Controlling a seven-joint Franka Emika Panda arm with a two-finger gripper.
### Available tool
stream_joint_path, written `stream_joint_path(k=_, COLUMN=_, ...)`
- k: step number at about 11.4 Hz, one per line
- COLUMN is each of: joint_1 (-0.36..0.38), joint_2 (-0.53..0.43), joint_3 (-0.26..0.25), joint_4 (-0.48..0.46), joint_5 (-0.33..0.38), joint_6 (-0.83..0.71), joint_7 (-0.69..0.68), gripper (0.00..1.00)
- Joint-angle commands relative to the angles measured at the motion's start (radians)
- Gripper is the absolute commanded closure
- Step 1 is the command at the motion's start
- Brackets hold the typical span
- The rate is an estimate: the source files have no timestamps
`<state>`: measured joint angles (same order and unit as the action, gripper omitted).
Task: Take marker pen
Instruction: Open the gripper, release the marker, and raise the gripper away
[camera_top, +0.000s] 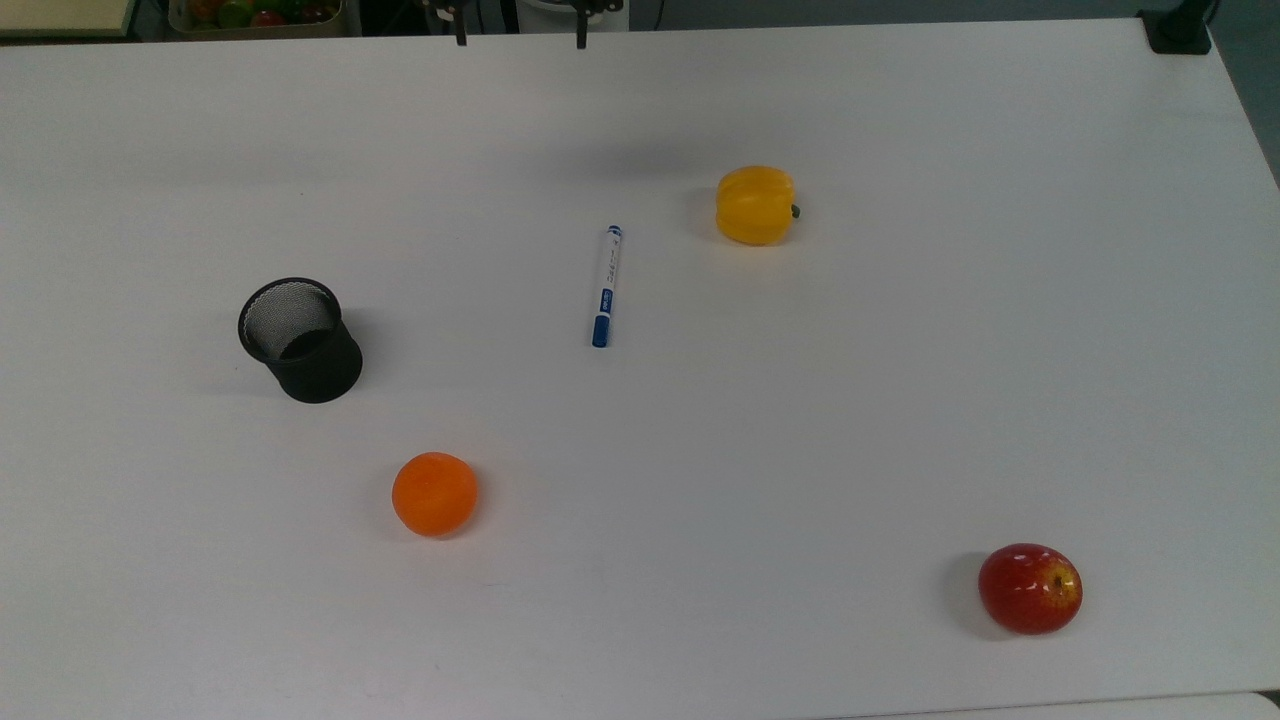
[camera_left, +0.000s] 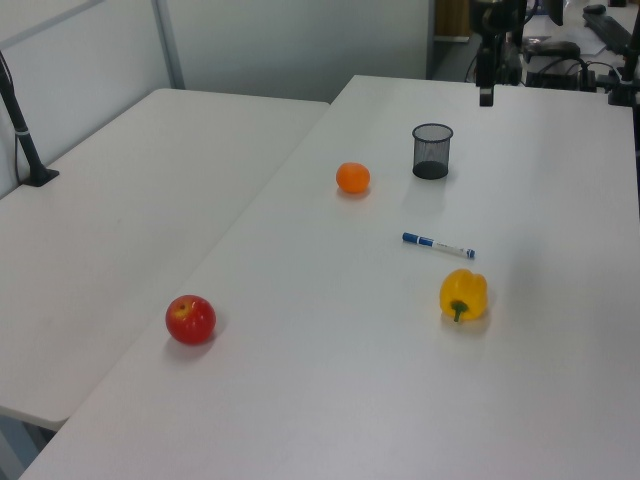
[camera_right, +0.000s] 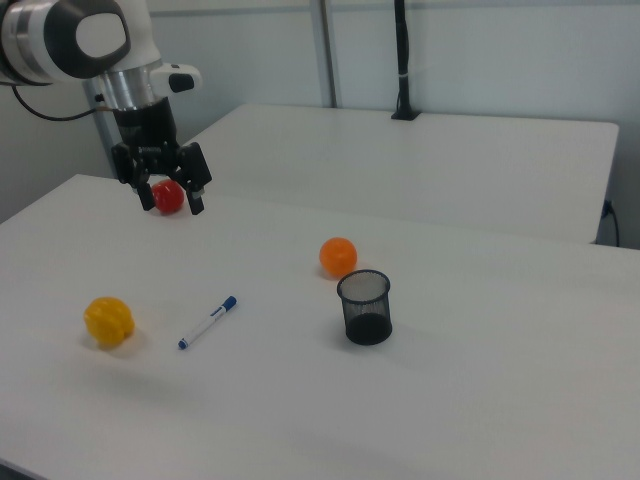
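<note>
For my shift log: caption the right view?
Open gripper raised above the table; marker pen lies untouched between yellow pepper and mesh cup.
</note>
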<state>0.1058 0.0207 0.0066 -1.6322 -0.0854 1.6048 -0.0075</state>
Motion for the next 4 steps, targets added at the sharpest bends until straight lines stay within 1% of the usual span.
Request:
stream_joint_path(k=1, joint_1=-0.017, joint_2=-0.03, joint_3=0.018, joint_4=-0.026, joint_5=0.007, joint_6=-0.009, joint_7=-0.02, gripper=0.0)
stream_joint_path(k=4, joint_1=-0.02, joint_2=-0.028, joint_3=0.018, joint_4=-0.011, joint_5=0.007, joint_6=-0.026, joint_7=-0.008, gripper=0.0)
